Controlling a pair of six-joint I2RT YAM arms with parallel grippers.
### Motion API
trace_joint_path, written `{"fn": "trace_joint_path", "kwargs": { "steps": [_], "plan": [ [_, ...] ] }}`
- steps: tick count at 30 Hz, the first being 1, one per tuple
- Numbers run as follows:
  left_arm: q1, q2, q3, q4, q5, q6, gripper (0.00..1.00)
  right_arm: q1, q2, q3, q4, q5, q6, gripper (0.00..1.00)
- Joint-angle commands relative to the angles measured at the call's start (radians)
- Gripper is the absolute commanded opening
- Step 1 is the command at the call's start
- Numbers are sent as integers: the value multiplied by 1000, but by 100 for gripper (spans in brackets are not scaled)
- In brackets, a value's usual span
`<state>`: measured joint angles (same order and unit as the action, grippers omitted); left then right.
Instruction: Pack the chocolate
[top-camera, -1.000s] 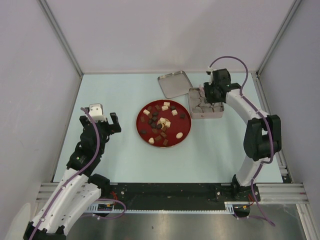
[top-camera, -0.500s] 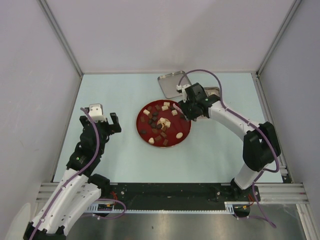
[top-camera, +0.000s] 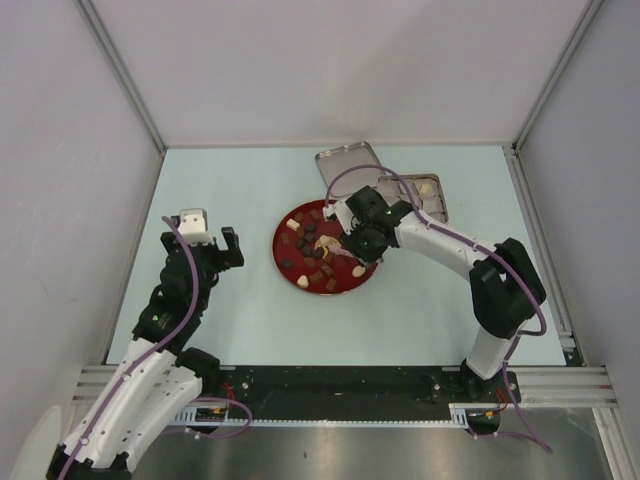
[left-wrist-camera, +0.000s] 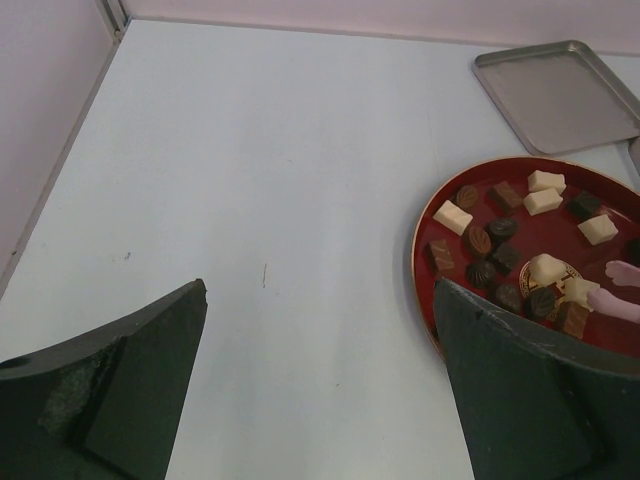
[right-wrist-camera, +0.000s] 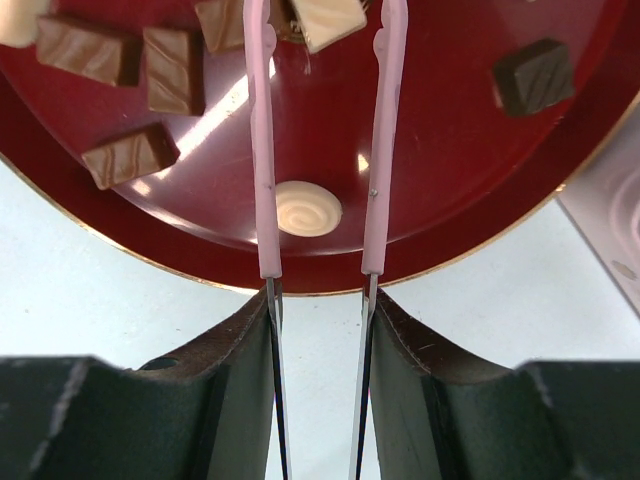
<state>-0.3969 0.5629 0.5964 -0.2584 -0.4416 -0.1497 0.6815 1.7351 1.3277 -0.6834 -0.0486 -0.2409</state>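
Centre of the top view: chocolate (top-camera: 302, 282) lies scattered on a red plate (top-camera: 280, 250). The right gripper (right-wrist-camera: 318, 310) clenches pink tongs (right-wrist-camera: 262, 150), tips apart above the pieces, likely to lift one cleanly. The left gripper (left-wrist-camera: 320, 290), lower left, rests spread wide, holding nothing.

You have a red plate (top-camera: 279, 250) near the centre of the pale table (top-camera: 220, 190). A flat metal lid (top-camera: 348, 166) lies toward its 12 o'clock, and an open metal tin (top-camera: 437, 201) at 2 o'clock. Thin pink tongs (right-wrist-camera: 261, 150) extend over the plate, blades apart.
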Motion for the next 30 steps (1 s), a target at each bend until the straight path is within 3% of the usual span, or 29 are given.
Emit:
{"fn": "trace_joint_path", "kwargs": {
  "steps": [1, 30],
  "plan": [
    [-5, 0, -4, 4, 12, -7, 100, 1, 27, 5, -19, 22, -54, 41],
    [-13, -1, -7, 8, 18, -5, 100, 32, 106, -4, 30, 92, -98, 43]
  ]
}}
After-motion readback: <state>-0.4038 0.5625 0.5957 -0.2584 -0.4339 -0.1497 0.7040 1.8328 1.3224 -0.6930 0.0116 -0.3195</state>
